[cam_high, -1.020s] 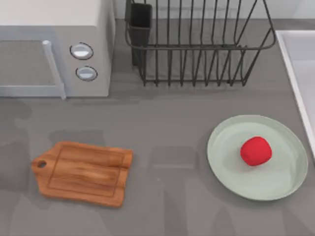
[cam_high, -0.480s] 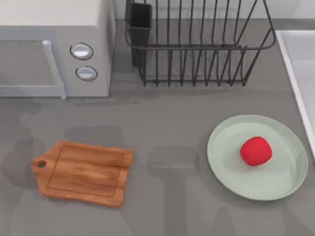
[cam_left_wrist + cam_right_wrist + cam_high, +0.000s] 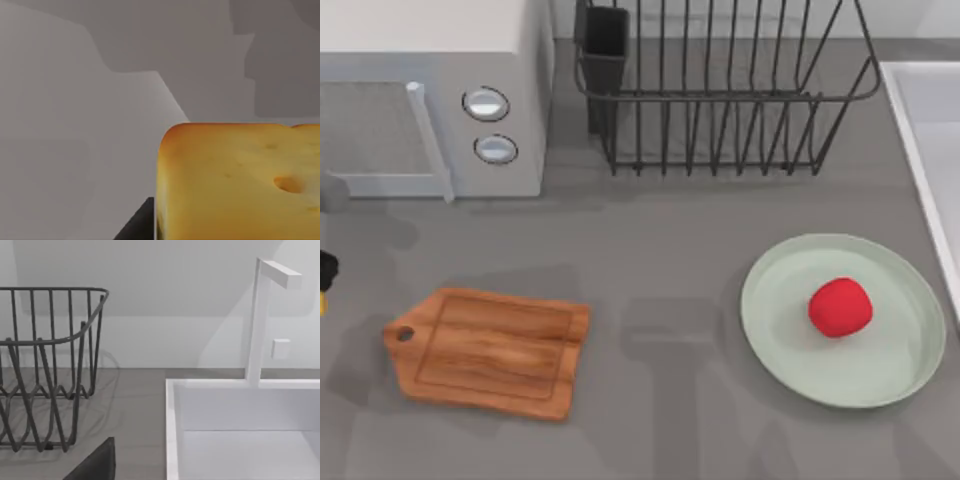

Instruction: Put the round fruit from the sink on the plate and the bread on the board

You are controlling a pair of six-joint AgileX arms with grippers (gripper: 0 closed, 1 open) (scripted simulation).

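Observation:
The bread (image 3: 240, 185), a cube with a golden toasted top, sits close up in the left wrist view beside a dark finger (image 3: 137, 227); my left gripper is shut on it. That left gripper (image 3: 324, 275) pokes in at the table's far left edge, above and left of the brown wooden board (image 3: 490, 350). The round red fruit (image 3: 840, 306) lies on the mint-green plate (image 3: 790, 330) at the right. The sink (image 3: 912, 150) runs along the right edge. A dark finger (image 3: 95, 464) of my right gripper shows near the sink's rim (image 3: 172, 430).
A microwave (image 3: 430, 90) stands at the back left and a black wire dish rack (image 3: 720, 90) at the back middle. A white faucet (image 3: 257, 315) rises behind the sink. Bare grey counter lies between board and plate.
My left gripper has come into the top view at the left edge, and the arm shadows on the counter have shifted. Fruit, plate and board have not moved.

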